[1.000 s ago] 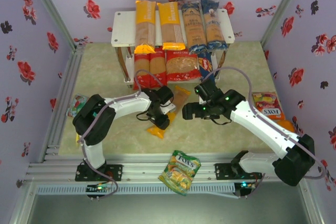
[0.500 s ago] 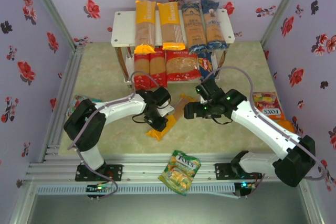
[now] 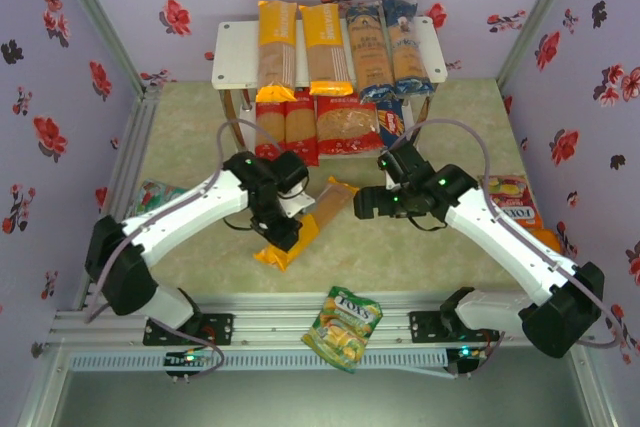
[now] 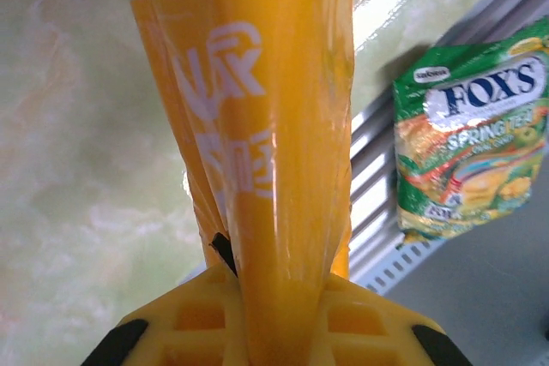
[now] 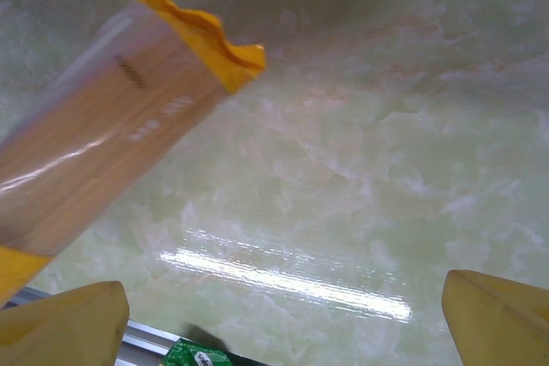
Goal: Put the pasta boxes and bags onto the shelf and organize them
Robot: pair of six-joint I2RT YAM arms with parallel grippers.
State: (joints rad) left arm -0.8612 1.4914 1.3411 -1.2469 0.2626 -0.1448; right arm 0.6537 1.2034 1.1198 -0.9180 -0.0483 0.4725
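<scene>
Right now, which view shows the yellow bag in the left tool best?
Top external: the whole yellow bag shows, slanted, the left tool clamped near mid-length. Left wrist gives a close-up stretch; right wrist catches one crimped end.

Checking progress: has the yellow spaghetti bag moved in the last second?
Yes. Held in the left hand, the yellow spaghetti bag has shifted left, relative to the green snack bag.

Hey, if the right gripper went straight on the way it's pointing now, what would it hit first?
Probably the bare tabletop. In the wrist view the open right gripper aims at the marbled surface, and the yellow spaghetti bag is left of that line, though depth is hard to judge.
</scene>
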